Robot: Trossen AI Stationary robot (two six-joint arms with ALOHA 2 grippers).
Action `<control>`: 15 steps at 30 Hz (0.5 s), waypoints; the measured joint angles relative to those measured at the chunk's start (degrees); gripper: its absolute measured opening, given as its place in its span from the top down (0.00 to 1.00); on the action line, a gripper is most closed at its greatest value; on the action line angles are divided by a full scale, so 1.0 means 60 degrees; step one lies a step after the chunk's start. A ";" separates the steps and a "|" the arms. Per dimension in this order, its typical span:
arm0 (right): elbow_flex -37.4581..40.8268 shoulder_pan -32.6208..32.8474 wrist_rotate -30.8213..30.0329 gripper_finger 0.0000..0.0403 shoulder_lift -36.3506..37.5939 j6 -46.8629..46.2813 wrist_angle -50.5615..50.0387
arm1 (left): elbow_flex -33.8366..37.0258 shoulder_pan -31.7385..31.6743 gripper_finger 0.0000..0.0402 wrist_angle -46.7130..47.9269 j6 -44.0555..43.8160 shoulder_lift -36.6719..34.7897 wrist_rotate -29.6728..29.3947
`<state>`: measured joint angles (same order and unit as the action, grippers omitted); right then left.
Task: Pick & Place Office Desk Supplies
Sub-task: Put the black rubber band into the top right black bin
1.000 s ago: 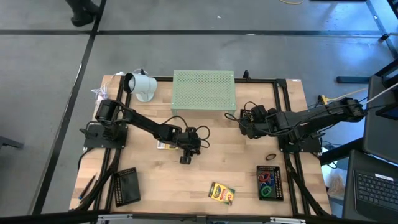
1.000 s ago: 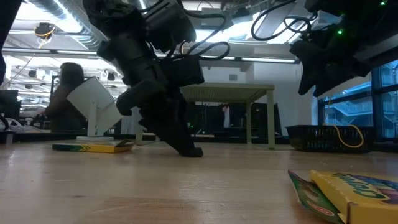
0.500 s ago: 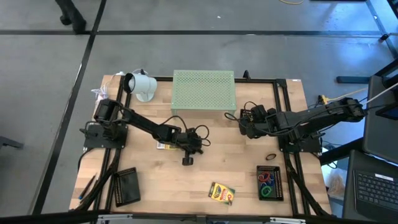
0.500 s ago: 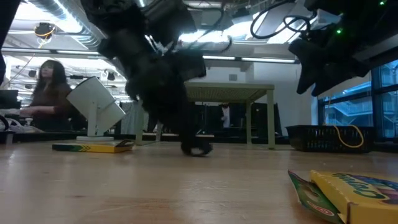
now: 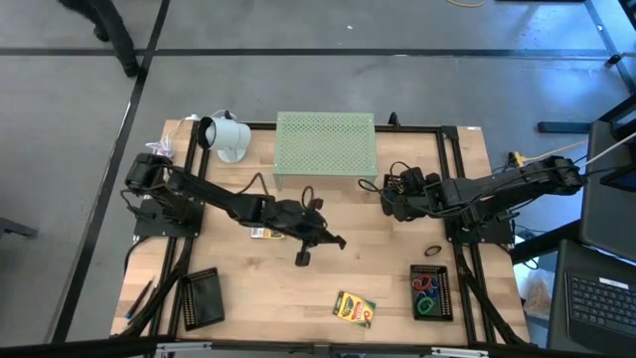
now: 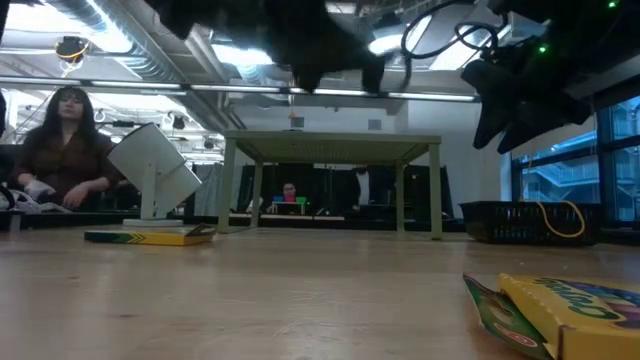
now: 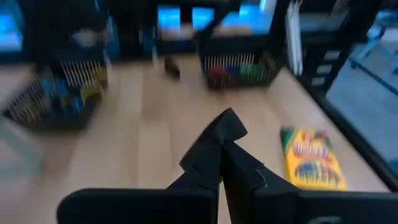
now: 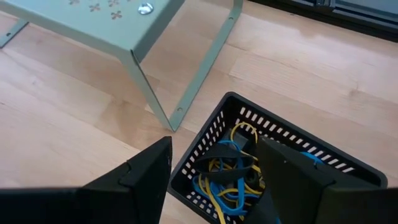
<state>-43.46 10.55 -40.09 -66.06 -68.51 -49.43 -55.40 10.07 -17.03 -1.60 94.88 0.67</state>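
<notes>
High view, crayon box (image 5: 353,308) long axis diagonal, left gripper (image 5: 340,242) jaws closed empty, right gripper (image 5: 389,198) jaws wide.

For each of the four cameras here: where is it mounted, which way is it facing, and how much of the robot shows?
High view: overhead, straight down; both arms, left gripper shut, right gripper open.
Low view: tabletop height, level toward the room; arms overhead, a person behind.
Left wrist view: past its shut fingers to a crayon box.
Right wrist view: past its open fingers to a black basket and the green stand.
Shared: the crayon box also shows overhead.
</notes>
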 joint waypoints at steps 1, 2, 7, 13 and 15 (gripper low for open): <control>0.0000 0.0000 -0.0001 0.42 0.0000 0.0004 0.0026 | 0.0000 0.0044 0.99 -0.0218 0.0166 -0.0119 -0.0106; 0.0000 0.0000 0.0003 0.42 0.0000 0.0001 0.0071 | 0.0000 0.0098 0.99 -0.0358 0.0318 -0.0244 -0.0232; 0.0000 0.0007 -0.0146 0.41 -0.0097 0.0023 0.0282 | 0.0000 0.0357 0.99 -0.0884 0.1072 -0.0883 -0.1037; 0.0000 0.0015 -0.0280 0.41 -0.0603 0.1025 0.1201 | -0.0003 0.0733 0.99 -0.1035 0.1634 -0.1362 -0.2013; 0.0001 0.0063 -0.0302 0.41 -0.0781 0.1776 0.1819 | -0.0004 0.0855 0.99 -0.1030 0.1765 -0.1414 -0.2366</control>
<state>-43.46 10.92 -41.90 -70.75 -57.85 -38.52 -55.42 15.20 -23.22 8.99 86.40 -13.53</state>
